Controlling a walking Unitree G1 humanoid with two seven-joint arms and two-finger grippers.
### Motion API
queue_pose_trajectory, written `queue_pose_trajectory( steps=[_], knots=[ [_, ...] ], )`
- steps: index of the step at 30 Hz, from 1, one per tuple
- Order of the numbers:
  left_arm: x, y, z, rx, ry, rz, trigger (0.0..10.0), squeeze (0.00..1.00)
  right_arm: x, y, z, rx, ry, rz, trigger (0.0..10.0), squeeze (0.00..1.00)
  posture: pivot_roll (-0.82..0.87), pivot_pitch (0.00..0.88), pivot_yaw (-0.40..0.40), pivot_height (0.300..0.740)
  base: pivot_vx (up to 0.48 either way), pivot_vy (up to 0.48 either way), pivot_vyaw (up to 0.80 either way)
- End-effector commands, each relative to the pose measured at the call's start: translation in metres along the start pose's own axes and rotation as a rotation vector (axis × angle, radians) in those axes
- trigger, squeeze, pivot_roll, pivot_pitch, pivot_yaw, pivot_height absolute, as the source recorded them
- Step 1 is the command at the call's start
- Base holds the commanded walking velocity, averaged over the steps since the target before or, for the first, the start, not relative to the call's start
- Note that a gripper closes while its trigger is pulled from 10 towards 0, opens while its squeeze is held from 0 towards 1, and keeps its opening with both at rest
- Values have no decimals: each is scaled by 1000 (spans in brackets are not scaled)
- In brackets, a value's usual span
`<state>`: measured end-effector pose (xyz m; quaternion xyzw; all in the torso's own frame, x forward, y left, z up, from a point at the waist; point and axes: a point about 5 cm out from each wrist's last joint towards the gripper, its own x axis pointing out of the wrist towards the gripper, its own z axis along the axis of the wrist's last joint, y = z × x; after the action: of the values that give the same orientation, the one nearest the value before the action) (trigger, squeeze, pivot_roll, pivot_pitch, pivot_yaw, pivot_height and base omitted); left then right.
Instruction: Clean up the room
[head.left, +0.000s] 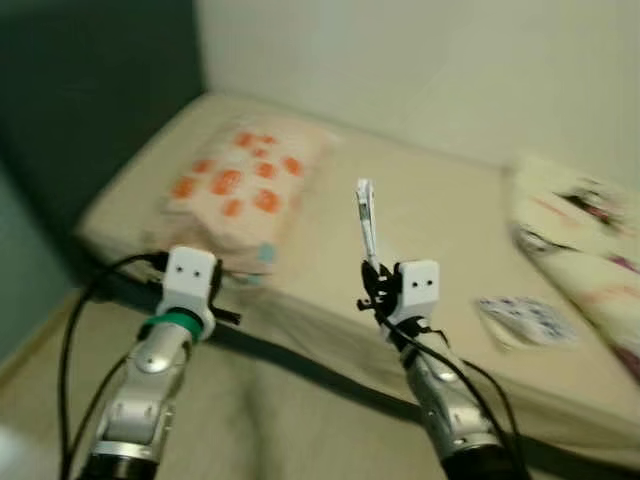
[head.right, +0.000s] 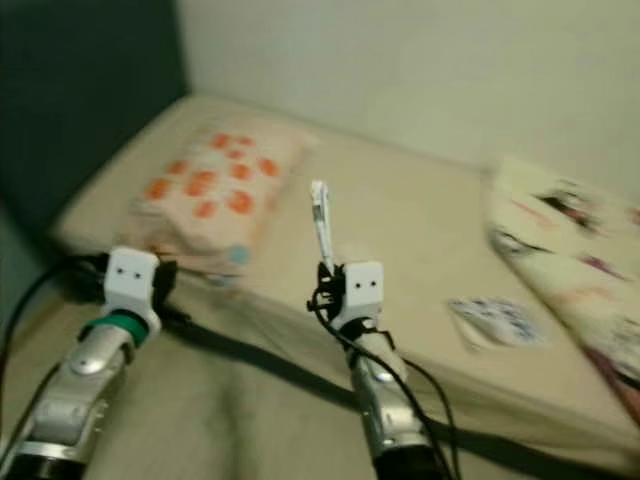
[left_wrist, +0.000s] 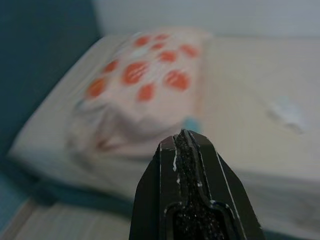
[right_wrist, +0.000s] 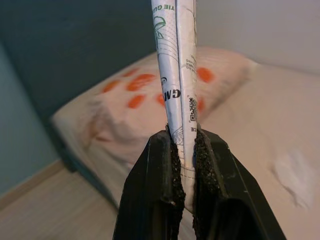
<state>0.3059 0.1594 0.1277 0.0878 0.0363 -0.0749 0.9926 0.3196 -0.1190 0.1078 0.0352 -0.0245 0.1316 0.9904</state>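
My right gripper (head.left: 372, 268) is shut on a flat white printed packet (head.left: 366, 218) that stands upright above the bed's near edge; in the right wrist view the packet (right_wrist: 176, 75) sits clamped between the black fingers (right_wrist: 157, 190). My left gripper (left_wrist: 186, 142) is shut with nothing in it, held before a pillow with orange spots (head.left: 245, 180), (left_wrist: 145, 85). A small crumpled patterned item (head.left: 527, 320) lies on the beige bed (head.left: 440, 220) to the right.
A patterned cream blanket or pillow (head.left: 585, 240) lies at the bed's right side. A dark teal headboard (head.left: 80, 90) stands at the left and a pale wall (head.left: 430, 60) behind the bed. Beige floor (head.left: 270, 420) lies under my arms.
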Motion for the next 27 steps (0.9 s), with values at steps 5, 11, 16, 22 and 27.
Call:
queue_pose_trajectory(
  steps=[5, 11, 16, 22, 27],
  knots=[
    [-1, -10, -19, 64, 69, -53, 10000, 0, -12, -11, -28, -40, 97, -26, 10000, 0, 90, 0, -82, 726, 0, 0, 788],
    [-13, -15, -74, 105, 218, -54, 10000, 0, -38, -31, -75, -71, 299, -91, 10000, 0, 92, 0, -78, 726, 0, 0, 788],
    [-26, -21, -107, 97, 289, -12, 10000, 0, -56, -37, -95, -91, 392, -108, 10000, 0, 73, 0, -77, 726, 0, 0, 788],
    [-35, -26, -130, 38, 378, 10, 10000, 0, -78, -46, -116, -100, 500, -153, 10000, 0, 62, 0, -76, 726, 0, 0, 786],
    [-41, -30, -137, 43, 400, -7, 10000, 0, -86, -45, -122, -96, 519, -152, 10000, 0, 46, 0, -66, 726, 0, 0, 788]
  ],
)
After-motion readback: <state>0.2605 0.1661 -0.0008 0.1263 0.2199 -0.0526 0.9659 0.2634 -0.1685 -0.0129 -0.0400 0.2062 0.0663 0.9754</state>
